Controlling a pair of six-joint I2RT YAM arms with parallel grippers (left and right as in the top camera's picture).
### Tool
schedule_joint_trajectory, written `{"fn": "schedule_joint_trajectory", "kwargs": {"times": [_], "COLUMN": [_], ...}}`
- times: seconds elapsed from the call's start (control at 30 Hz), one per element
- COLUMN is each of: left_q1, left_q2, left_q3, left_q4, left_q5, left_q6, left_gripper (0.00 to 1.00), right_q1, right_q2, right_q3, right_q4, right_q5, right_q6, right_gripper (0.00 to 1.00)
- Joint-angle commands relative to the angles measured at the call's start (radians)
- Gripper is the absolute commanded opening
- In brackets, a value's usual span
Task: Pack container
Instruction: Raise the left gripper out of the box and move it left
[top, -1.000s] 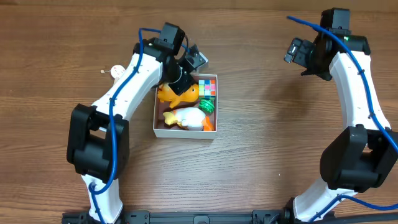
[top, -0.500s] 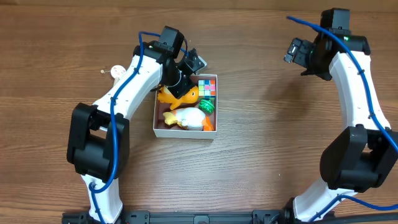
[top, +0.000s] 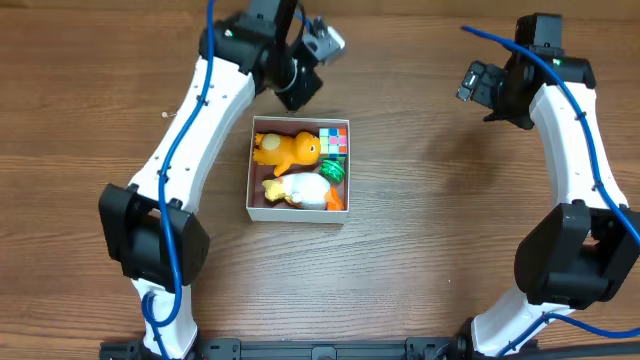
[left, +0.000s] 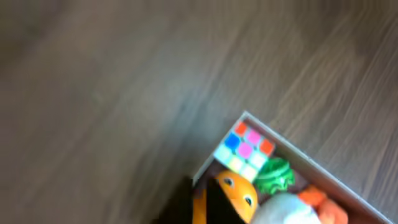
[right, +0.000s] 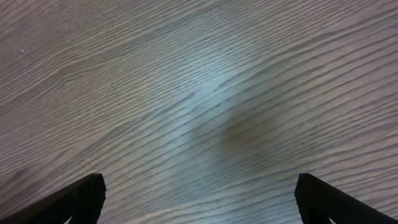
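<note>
The container (top: 249, 172) sat near the middle of the table, its sides running about parallel with the table's edges. It looked close to square, so it offered no real long axis. Inside it, an orange toy animal (top: 287, 148) lay along the far wall and a white toy animal (top: 300, 190) with orange parts along the near wall. A puzzle cube (top: 335, 138) filled the far right corner, and a small green toy (top: 333, 170) sat just nearer than it.

The left gripper (top: 300, 92) hung over the bare table just beyond the container's far wall, clear of the toys. From that hand the container lay toward the near edge of the table and just below. The left wrist view was blurred and showed its fingertips only as dark smudges at the bottom edge, so I could not tell how far the jaws stood apart. Nothing could be seen in them.

The right gripper (right: 199, 182) was spread wide and empty, with only wood grain beneath it. It was well apart from the container, off toward the table's far right corner.

The left arm was plainly the nearer one. A white item still lay loose on the table, mostly hidden under the left arm, so the packing was not yet complete.
</note>
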Motion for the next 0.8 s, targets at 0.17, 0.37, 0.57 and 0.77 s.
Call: {"fn": "schedule_joint_trajectory", "kwargs": {"times": [0.17, 0.37, 0.57, 0.77], "left_q1": [0.217, 0.426, 0.438, 0.447], "left_q2": [-0.005, -0.004, -0.004, -0.002], "left_q3": [0.150, 0.052, -0.071, -0.404], "left_q4": [-0.098, -0.271, -0.361, -0.119], "left_q5": [-0.479, -0.252, -0.201, -0.285], "left_q6": [-0.300, -0.407, -0.275, -0.347], "left_gripper": [0.18, 0.40, 1.00, 1.00], "right_q1": [0.000, 0.000, 0.000, 0.000], "right_q2": [-0.015, -0.015, -0.015, -0.015], "right_q3": [-0.002, -0.002, -0.002, -0.002], "right_q4": [0.007, 0.007, 0.007, 0.007], "right_q5": [0.002, 0.002, 0.002, 0.001], "right_q6": [0.004, 0.004, 0.004, 0.004], "right_gripper": [1.00, 1.00, 1.00, 1.00]}}
